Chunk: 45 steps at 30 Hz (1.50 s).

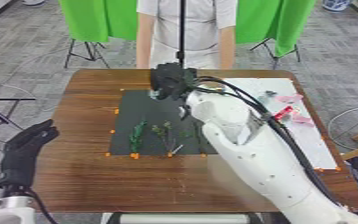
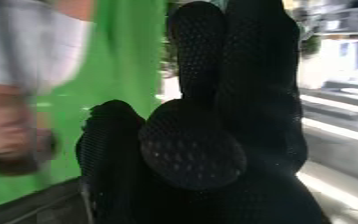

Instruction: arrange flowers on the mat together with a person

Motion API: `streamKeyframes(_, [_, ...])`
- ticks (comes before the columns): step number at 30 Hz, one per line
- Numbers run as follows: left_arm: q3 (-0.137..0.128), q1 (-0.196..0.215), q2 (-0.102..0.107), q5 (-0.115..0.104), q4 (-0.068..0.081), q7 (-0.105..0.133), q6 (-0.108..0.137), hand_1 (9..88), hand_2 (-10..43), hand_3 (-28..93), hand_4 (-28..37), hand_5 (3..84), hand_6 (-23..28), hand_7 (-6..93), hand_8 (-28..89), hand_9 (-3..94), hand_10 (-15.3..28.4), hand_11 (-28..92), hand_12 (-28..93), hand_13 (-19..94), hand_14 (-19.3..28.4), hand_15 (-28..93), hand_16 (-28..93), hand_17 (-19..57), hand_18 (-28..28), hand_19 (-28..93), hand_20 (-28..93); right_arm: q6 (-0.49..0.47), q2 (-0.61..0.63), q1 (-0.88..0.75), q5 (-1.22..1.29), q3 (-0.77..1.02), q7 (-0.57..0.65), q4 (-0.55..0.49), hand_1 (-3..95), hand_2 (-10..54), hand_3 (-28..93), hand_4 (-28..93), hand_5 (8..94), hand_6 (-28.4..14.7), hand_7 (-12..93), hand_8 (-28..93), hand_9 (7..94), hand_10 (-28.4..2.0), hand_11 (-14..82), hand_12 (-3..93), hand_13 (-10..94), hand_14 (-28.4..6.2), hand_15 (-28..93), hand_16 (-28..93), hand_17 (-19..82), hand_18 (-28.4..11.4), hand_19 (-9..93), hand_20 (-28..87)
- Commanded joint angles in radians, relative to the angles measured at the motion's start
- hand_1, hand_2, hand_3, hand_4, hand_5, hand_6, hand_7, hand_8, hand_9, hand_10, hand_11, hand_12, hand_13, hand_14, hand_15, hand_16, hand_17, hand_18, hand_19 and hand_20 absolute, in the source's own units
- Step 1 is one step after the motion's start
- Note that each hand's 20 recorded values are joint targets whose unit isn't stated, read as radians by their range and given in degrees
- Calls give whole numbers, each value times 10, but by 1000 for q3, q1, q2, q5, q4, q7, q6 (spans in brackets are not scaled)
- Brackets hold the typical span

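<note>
- your left hand point(image 1: 24, 152) is by the table's point(image 1: 78, 175) left side, fingers straight and close together.
- your right hand point(image 1: 171, 80) is over the mat's point(image 1: 127, 110) far end; i can't tell if it's open or shut.
- green stems point(image 1: 137, 136) lie on the mat, pink flowers point(image 1: 290, 99) on the white sheet point(image 1: 316, 150).

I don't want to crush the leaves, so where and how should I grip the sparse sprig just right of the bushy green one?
Probably pinch the thin lower stem, coming from above and the near side. The sparse sprig spreads out at its far end and narrows toward the mat's near edge. Avoid the pale strip close on its right.
</note>
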Motion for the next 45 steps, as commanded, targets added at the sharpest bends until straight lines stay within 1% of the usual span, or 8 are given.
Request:
streamKeyframes(1, [24,-27,7,-4,9,-3,0,388,-58,624,-125,510,5,195,-87,473,121,220,144,378,163,210,39,76,128,112,244,-48,-170,-14,-111,-84,-57,55,942,-95,-283,320,868,25,172,92,937,-69,280,264,937,12,666,169,751,-87,932,422])
streamKeyframes(4, [33,-32,7,-23,3,5,-14,386,-58,626,-125,510,4,195,-87,473,121,220,144,377,163,210,39,76,128,111,244,-53,-184,-24,-137,-99,-52,71,942,-95,-283,319,867,25,173,90,937,-68,271,264,937,13,668,168,751,-89,932,437])
streamKeyframes(7, [41,-48,13,-10,6,5,-25,386,-59,626,-126,509,3,195,-88,473,121,220,144,377,163,209,39,76,128,111,244,-54,-203,-31,-181,-101,-75,99,942,-95,-283,318,867,26,173,89,937,-66,261,269,937,13,669,168,751,-91,932,447])
streamKeyframes(12, [68,-70,16,-14,15,9,-19,385,-60,628,-126,507,2,194,-87,473,121,219,144,377,163,209,39,76,128,111,245,-75,-253,-54,-269,-75,-111,160,937,-95,-283,322,864,29,173,86,937,-65,259,268,937,14,671,168,752,-93,932,456])
streamKeyframes(13, [73,-72,18,-23,16,10,-21,385,-60,627,-126,508,2,194,-87,473,120,219,144,377,163,209,39,76,128,111,244,-76,-259,-58,-278,-71,-116,167,936,-95,-283,323,864,30,173,85,937,-65,260,267,937,14,671,168,752,-93,932,456])
streamKeyframes(16, [78,-76,22,-10,18,5,-31,385,-60,627,-126,509,2,193,-87,473,121,219,144,377,163,208,39,76,129,112,245,-78,-279,-68,-312,-58,-119,188,935,-95,-283,324,863,30,169,76,937,-65,247,268,937,14,670,169,750,-93,932,459])
streamKeyframes(21, [93,-93,23,-16,26,5,-35,385,-60,627,-126,509,3,192,-87,473,120,219,144,376,163,208,39,76,128,112,244,-81,-304,-77,-345,-32,-118,220,933,-95,-283,324,856,32,164,69,937,-66,240,270,937,12,668,170,748,-92,932,460])
streamKeyframes(45, [101,-107,21,-16,31,5,-49,384,-65,627,-124,508,3,194,-87,472,120,218,145,376,162,207,40,75,128,111,243,1,-281,-67,-513,-21,-178,275,919,-95,-283,313,782,50,157,9,937,-66,165,300,937,15,650,186,734,-90,932,459])
